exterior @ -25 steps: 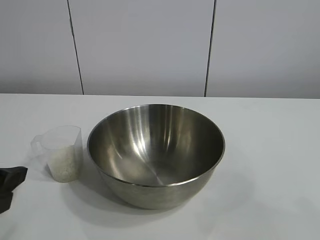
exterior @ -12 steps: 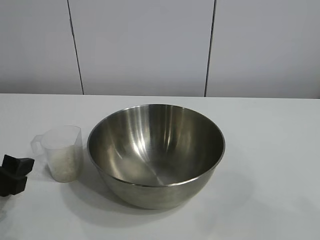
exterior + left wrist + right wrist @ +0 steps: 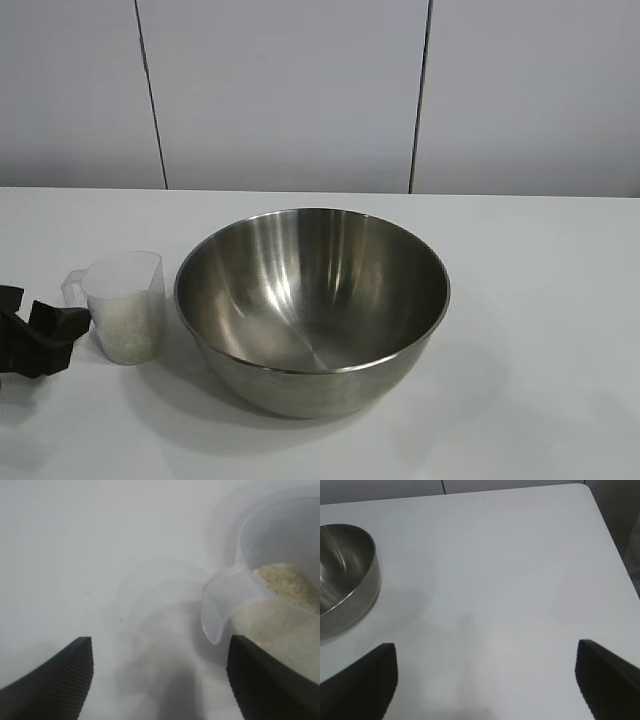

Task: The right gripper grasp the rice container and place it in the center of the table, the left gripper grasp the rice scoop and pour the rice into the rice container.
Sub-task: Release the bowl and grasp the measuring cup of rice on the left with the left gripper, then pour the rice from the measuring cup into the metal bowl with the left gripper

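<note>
A: Where's the left gripper [image 3: 40, 335]?
B: Low at the table [image 3: 540, 300] edge, fingers apart, just beside the rice scoop [image 3: 125, 305] handle.
A: And the rice container [image 3: 312, 305]?
B: Mid-table, touching nothing; the right gripper [image 3: 485, 680] is parked, spread wide.

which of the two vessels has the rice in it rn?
The rice scoop, the small clear cup left of the rice container, holds the rice; the big steel bowl is empty.

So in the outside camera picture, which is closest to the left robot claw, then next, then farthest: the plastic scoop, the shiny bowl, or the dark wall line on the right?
From the left gripper:
1. Rice scoop, right beside it.
2. Rice container, mid-table.
3. Wall line, far behind, rightward.
</note>
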Action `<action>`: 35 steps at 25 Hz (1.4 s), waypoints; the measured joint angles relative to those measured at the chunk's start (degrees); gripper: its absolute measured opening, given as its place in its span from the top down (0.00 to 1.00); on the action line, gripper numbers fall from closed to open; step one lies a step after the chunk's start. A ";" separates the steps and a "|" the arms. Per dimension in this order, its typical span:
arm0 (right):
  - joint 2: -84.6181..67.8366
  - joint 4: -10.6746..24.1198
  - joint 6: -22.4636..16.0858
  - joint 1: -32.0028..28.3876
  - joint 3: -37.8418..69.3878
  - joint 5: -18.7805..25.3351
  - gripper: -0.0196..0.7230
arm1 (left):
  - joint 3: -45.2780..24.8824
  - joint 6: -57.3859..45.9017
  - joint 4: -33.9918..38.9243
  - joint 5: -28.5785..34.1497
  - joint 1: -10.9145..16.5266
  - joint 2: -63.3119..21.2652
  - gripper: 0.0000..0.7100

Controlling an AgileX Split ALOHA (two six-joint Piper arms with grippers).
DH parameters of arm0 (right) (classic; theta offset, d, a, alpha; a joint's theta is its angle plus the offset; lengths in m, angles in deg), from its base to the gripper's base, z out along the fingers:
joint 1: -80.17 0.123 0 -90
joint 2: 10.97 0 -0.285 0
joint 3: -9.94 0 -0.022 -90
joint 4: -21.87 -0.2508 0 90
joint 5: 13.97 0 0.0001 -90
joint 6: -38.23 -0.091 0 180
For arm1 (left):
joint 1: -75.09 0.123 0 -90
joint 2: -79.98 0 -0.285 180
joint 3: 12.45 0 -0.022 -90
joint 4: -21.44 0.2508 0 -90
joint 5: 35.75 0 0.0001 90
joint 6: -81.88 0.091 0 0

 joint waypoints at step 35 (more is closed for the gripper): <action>0.00 0.00 0.00 0.00 0.00 0.01 0.08 | 22.22 15.52 6.66 45.20 -7.73 -31.63 0.98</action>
